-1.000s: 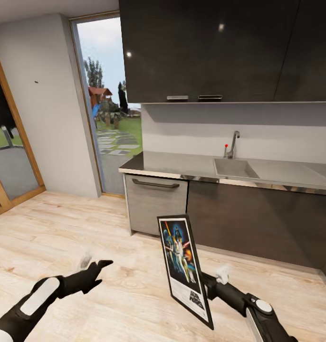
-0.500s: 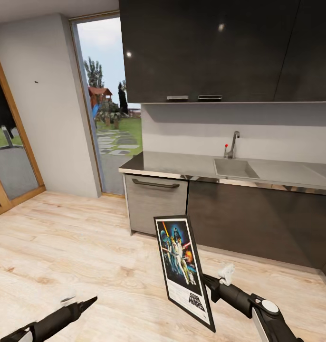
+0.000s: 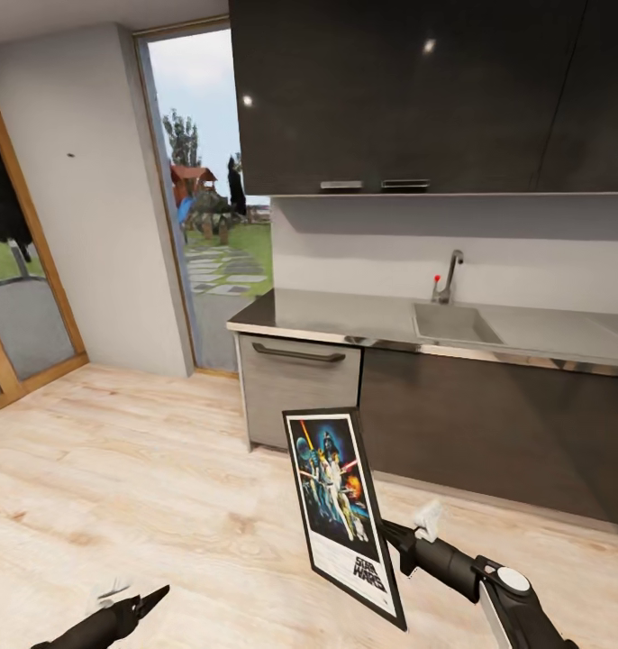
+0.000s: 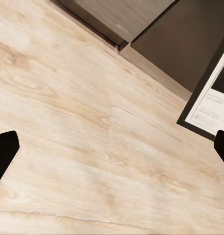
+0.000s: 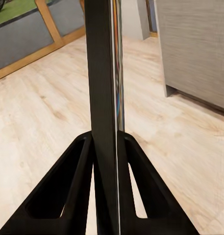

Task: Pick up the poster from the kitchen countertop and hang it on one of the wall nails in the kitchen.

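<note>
**Poster in hand, nail yet to reach**

Head view: the right tool (image 3: 401, 547) holds the poster (image 3: 343, 512) upright above the floor, well apart from the table (image 3: 345, 317). Its long axis is near vertical, top tilted slightly left, art facing the camera. The carry step is in hand; next, I judge, comes a turn toward the nail (image 3: 70, 155) on the left wall. The left tool (image 3: 138, 602) hangs low, jaw state unclear.

Left wrist view: fingertips (image 4: 4, 156) stand wide apart, empty.

Right wrist view: both fingers (image 5: 77, 191) pinch the poster's edge.
</note>
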